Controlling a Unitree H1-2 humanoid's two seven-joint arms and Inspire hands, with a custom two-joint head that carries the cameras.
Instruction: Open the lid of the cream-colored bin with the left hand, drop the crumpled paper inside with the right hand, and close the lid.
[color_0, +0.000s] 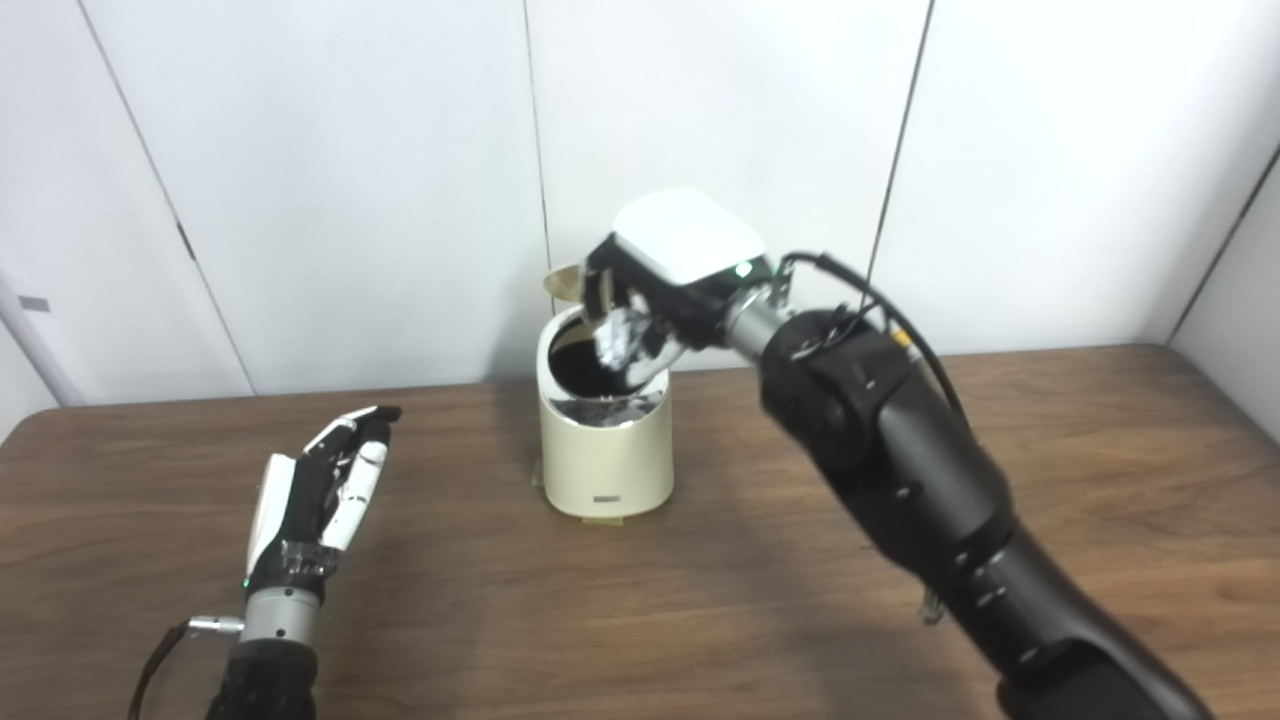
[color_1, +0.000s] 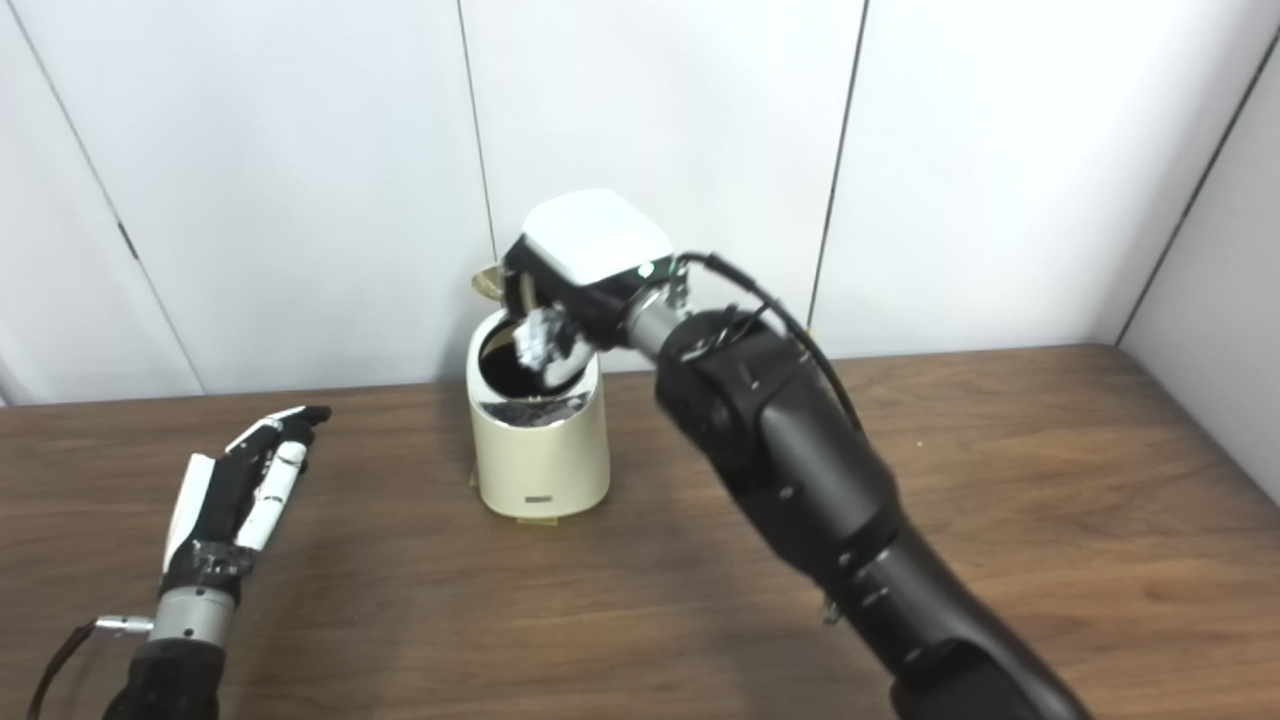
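the cream-colored cylindrical bin (color_0: 606, 450) stands on the dark wooden tabletop (color_0: 700, 600) near the white wall, its lid (color_0: 562, 281) tipped up at the back. the right hand (color_0: 655, 290) hangs over the dark opening, fingers curled around the white crumpled paper (color_0: 622, 342). the left hand (color_0: 320, 490) hovers well left of the bin, fingers partly bent and holding nothing.

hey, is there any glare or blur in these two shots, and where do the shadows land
Left eye view: the white back of the right hand is blown out; crumpled paper slightly soft. Right eye view: glare on the bin inner rim; a soft shadow on the table below the right arm.
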